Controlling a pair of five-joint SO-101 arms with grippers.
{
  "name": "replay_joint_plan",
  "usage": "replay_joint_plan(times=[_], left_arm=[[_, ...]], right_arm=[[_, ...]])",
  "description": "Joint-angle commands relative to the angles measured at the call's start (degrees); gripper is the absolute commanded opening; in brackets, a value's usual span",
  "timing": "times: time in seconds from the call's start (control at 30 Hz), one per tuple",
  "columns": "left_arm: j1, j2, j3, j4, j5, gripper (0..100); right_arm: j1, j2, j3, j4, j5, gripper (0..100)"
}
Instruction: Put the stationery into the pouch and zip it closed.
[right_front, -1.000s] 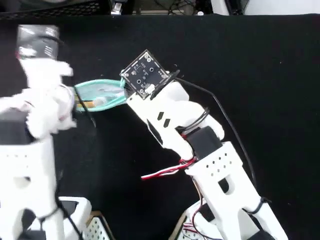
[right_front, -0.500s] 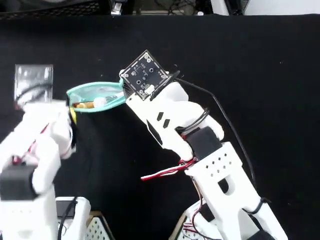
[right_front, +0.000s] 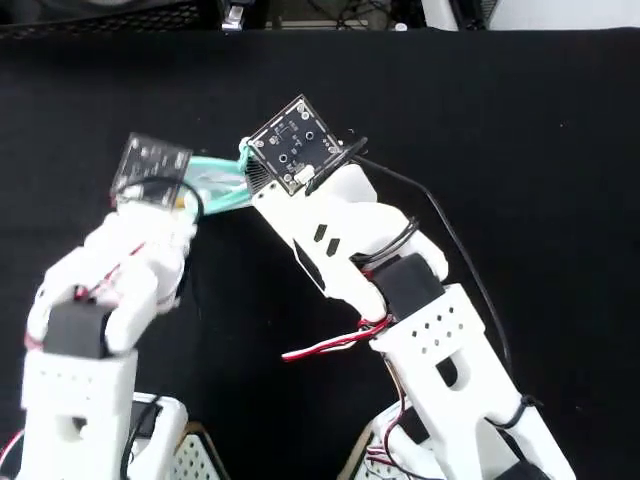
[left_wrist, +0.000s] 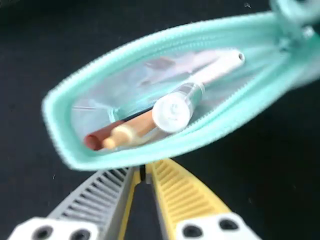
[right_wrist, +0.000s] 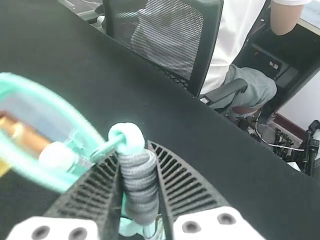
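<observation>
Zip-jam risk: right gripper (right_wrist: 135, 151), clamped on grey-bound zip cord (right_wrist: 136, 182), may snag mint fabric pouch (left_wrist: 165, 45) on white-capped pen (left_wrist: 172, 112); left gripper (left_wrist: 143, 172) closed at rim.

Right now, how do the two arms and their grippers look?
The left arm and the right arm are white plastic with black motor blocks. Each wrist carries a square black circuit board. Red and white wires and a black cable run along the right arm. The left gripper has one grey and one yellow ribbed finger; the right gripper has black ribbed fingers.

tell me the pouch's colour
The pouch is mint green, best seen in the left wrist view.
</observation>
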Motion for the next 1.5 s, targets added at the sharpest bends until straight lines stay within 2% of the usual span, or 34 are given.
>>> replay_joint_plan(times=[0.0,0.13,0.27,0.37,0.5,0.63,0.8,1.03,1.17,1.47], left_arm=[[-5.76,7.30,-0.84,-10.99,2.73,3],[-11.30,15.82,-1.98,-21.89,11.96,3],[-10.07,22.33,-6.55,-26.46,20.57,3],[-7.69,26.55,-10.07,-27.87,22.95,3],[-5.14,31.82,-14.11,-28.57,22.95,3],[-4.88,34.29,-15.69,-28.13,22.95,3],[-5.23,32.18,-15.69,-24.09,22.86,3],[-6.73,23.30,-15.25,-19.52,22.86,3],[-7.25,18.46,-15.16,-17.49,22.86,3],[-7.43,16.44,-10.86,-16.44,22.51,3]], right_arm=[[0.70,-0.48,-2.24,-1.41,-0.62,1.2],[3.08,-0.22,-2.24,-1.67,-0.35,1.3],[3.87,-0.04,-1.63,-1.23,5.36,1.3],[3.78,-0.04,-0.92,0.26,10.73,1.3],[3.25,-0.22,0.31,1.93,15.91,1.3],[-1.58,-0.48,0.04,6.77,18.99,1.3],[-7.91,-0.57,-3.38,7.91,18.64,1.2],[-12.40,-4.79,-19.56,18.90,18.55,1.2],[-12.57,-4.88,-27.56,23.47,16.62,1.2],[-12.48,-3.21,-23.78,24.09,15.82,1.2]])
